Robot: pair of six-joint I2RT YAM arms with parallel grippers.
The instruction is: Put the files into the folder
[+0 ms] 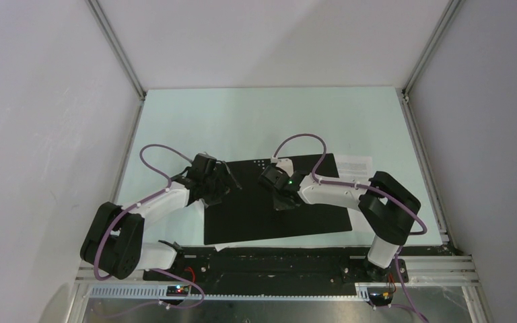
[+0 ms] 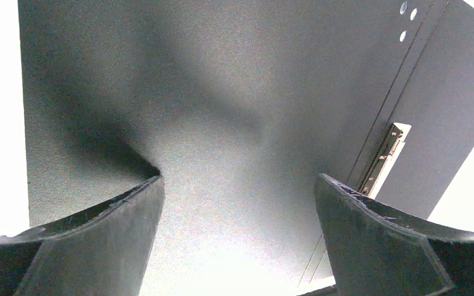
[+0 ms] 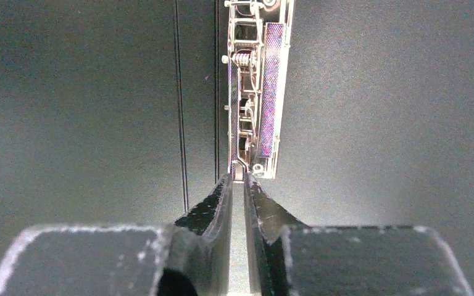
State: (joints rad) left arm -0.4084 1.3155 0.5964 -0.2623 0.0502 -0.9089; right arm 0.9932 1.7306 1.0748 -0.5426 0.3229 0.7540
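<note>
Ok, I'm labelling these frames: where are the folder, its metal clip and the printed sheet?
folder [image 1: 256, 225]: top view, bare black inside panel.
metal clip [image 3: 266, 86]: right wrist view, its shiny plate.
printed sheet [image 1: 357, 163]: top view, part past the folder's edge.

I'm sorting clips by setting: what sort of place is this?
Likely a robotics lab test cell: blank white walls box in a pale table, and the left arm and right arm are mounted on an aluminium rail at its near edge.

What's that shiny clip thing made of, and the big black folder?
The shiny silver spring clip looks like polished metal: it glints and has a coiled spring. The flat black open folder seems matte, grainy plastic or coated card.
</note>
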